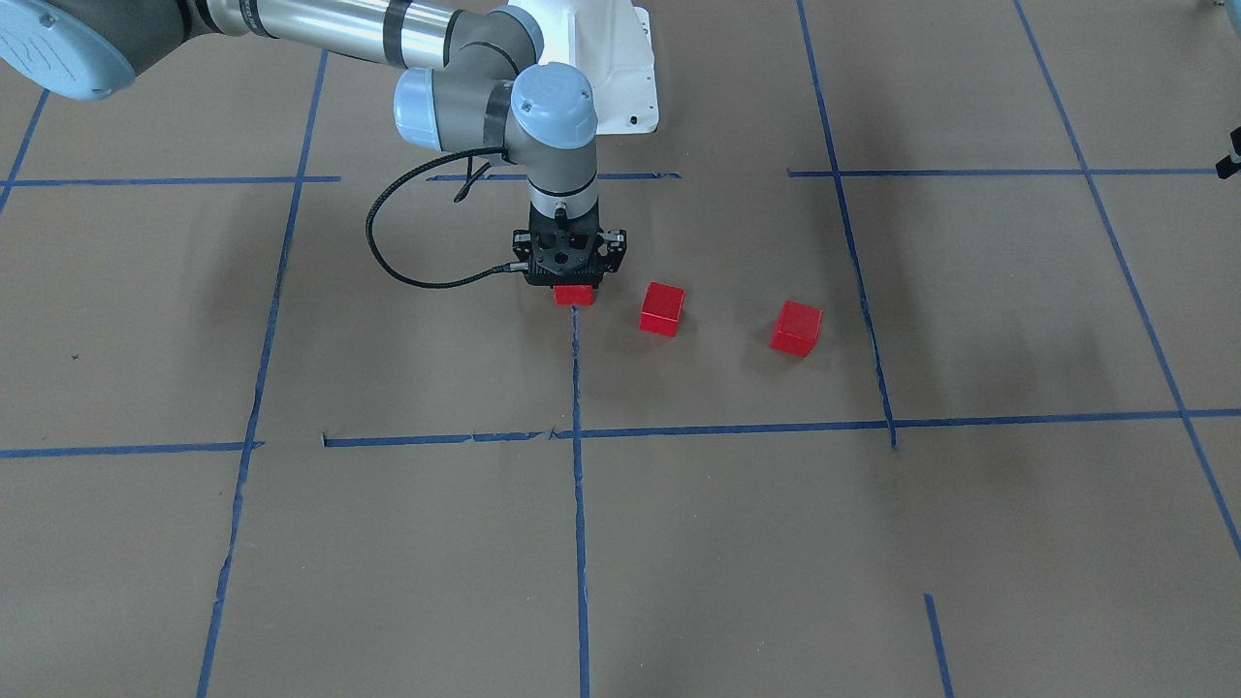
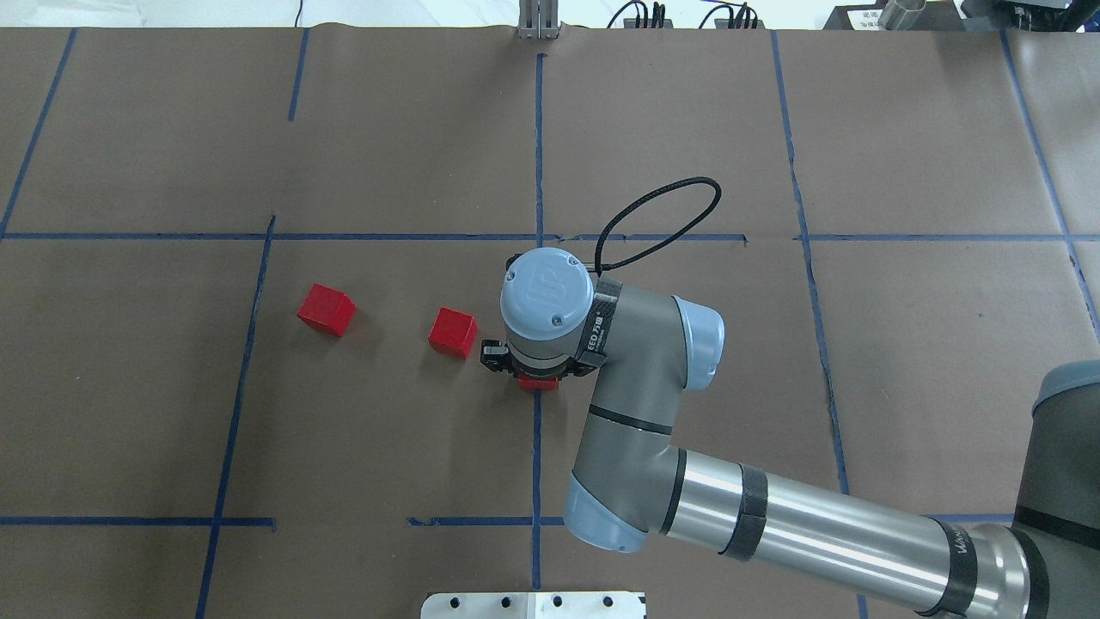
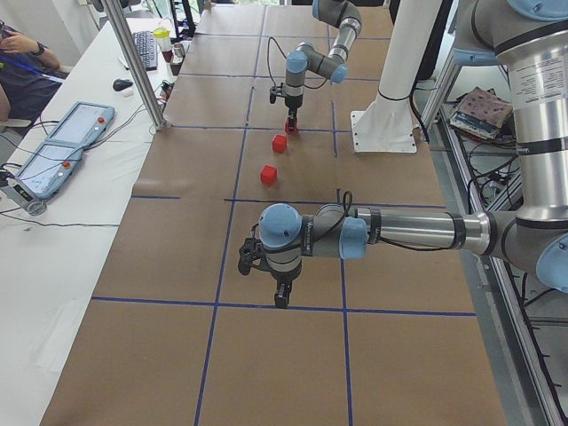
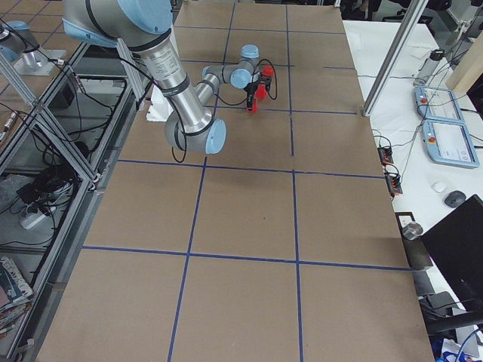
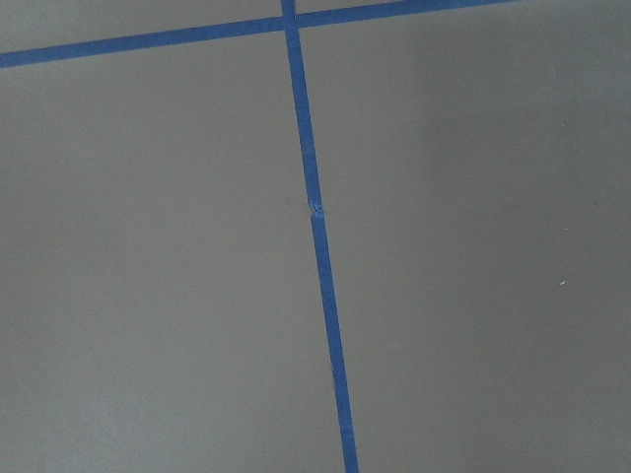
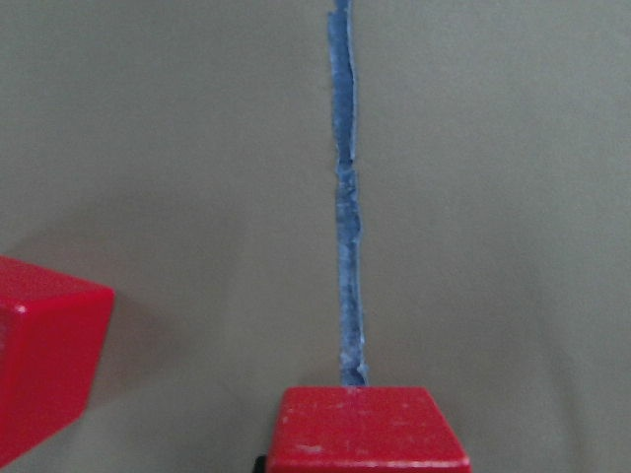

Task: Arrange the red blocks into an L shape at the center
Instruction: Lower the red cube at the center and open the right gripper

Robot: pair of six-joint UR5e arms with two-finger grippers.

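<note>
My right gripper [image 1: 574, 289] points straight down at a vertical blue tape line. It is shut on a red block [image 1: 574, 296], which sits partway along the vertical blue tape line [image 1: 576, 388]. That block fills the bottom of the right wrist view [image 6: 370, 429]. A second red block [image 2: 453, 332] rests on the paper just beside the gripper, and a third [image 2: 326, 309] lies further out on the same side. My left gripper [image 3: 280, 300] hangs over a tape crossing far from the blocks; I cannot tell whether it is open or closed.
The white robot base [image 1: 620, 68] stands behind the right gripper. A black cable [image 2: 662, 215] loops off the right wrist. Beyond the table's left edge in the left side view are control pendants [image 3: 67, 146] and a seated person [image 3: 22, 53].
</note>
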